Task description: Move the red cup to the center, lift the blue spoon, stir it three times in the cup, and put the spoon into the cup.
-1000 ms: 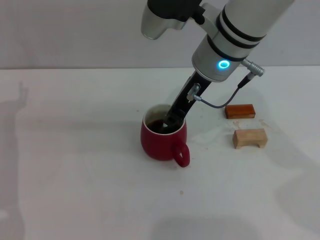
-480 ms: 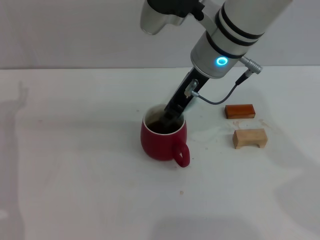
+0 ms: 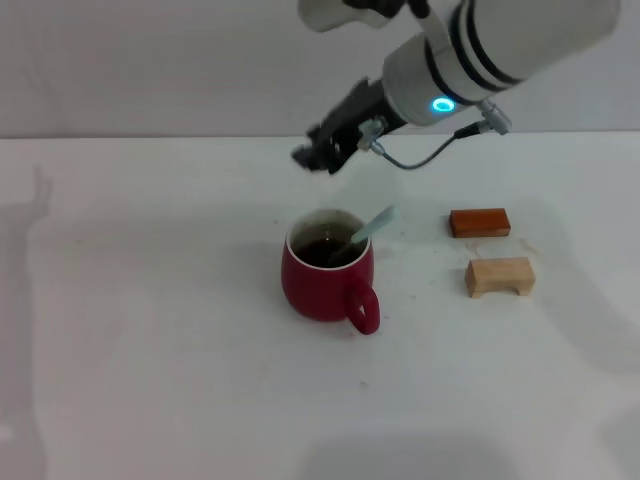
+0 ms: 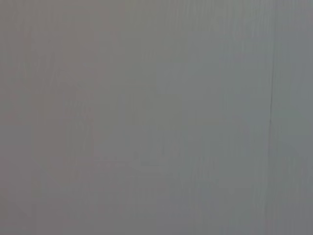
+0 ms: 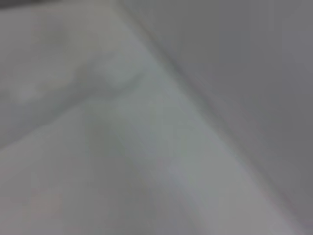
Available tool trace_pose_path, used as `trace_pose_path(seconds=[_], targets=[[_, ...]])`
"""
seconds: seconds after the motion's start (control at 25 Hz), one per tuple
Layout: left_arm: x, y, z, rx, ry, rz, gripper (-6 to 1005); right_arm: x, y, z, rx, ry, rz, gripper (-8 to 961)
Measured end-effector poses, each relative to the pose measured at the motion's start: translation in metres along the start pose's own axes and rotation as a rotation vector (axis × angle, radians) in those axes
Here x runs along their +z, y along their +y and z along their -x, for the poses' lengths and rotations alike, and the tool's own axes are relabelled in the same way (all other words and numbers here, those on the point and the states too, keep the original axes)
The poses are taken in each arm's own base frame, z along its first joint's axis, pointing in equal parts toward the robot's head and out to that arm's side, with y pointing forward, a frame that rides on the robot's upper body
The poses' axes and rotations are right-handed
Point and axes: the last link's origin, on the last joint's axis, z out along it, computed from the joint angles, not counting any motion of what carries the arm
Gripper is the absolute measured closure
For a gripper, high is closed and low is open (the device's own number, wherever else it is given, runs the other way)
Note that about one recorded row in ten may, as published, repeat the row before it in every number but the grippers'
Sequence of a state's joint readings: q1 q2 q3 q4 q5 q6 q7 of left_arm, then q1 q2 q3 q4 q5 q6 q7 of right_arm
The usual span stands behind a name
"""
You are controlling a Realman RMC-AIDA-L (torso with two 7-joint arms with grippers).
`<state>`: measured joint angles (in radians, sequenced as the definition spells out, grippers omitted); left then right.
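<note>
The right gripper (image 3: 318, 157) hangs in the air above the table, tilted downward on its white arm; it holds nothing, and how far its dark fingers are parted cannot be told. Directly below it and slightly nearer the robot stands the red cup (image 3: 326, 272), upright, with its loop handle turned toward the robot and dark liquid inside. The blue spoon (image 3: 366, 232) rests in the cup, bowl end down in the liquid, its pale handle leaning out over the rim on the gripper's right side, clear of the gripper. Farther to that side, well apart from the cup, an orange-red block (image 3: 480, 222) and a pale wooden block (image 3: 500, 276) lie near each other. All rest on a plain white table (image 3: 150, 330), which meets a pale wall (image 3: 150, 70) behind the gripper. The left wrist view shows only a flat grey surface; the left gripper is not in view.
</note>
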<state>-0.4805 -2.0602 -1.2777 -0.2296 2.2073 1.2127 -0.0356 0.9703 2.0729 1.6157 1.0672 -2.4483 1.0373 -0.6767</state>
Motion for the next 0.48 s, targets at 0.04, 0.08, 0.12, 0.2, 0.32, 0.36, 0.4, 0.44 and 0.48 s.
trace_pose_path(seconds=[0.04, 0.08, 0.12, 0.2, 0.32, 0.36, 0.4, 0.44, 0.48], targets=[[0.0, 0.0, 0.0, 0.0, 0.0, 0.0, 157, 0.0, 0.0, 0.0, 0.0, 0.0, 0.0, 666], [-0.001, -0.001, 0.002, -0.002, -0.014, 0.0, 157, -0.004, -0.008, -0.011, -0.029, -0.072, -0.119, 666], [-0.001, -0.001, 0.002, -0.002, -0.014, 0.0, 157, -0.004, -0.008, -0.011, -0.029, -0.072, -0.119, 666], [-0.002, -0.001, 0.004, -0.002, -0.026, 0.0, 157, -0.011, -0.022, -0.032, -0.046, -0.181, -0.303, 667], [-0.001, 0.0, 0.005, -0.003, -0.029, 0.0, 157, -0.016, -0.029, -0.045, -0.023, -0.248, -0.389, 667], [-0.001, 0.0, 0.005, -0.002, -0.031, 0.0, 157, -0.019, -0.033, -0.051, -0.01, -0.283, -0.431, 667], [-0.001, 0.001, 0.006, 0.002, -0.038, 0.003, 157, -0.027, -0.04, -0.066, 0.024, -0.353, -0.524, 667], [-0.001, 0.001, 0.006, 0.002, -0.038, 0.003, 157, -0.027, -0.04, -0.066, 0.024, -0.353, -0.524, 667], [0.0, 0.001, 0.007, 0.004, -0.045, 0.005, 157, -0.037, -0.046, -0.08, 0.054, -0.44, -0.63, 667]])
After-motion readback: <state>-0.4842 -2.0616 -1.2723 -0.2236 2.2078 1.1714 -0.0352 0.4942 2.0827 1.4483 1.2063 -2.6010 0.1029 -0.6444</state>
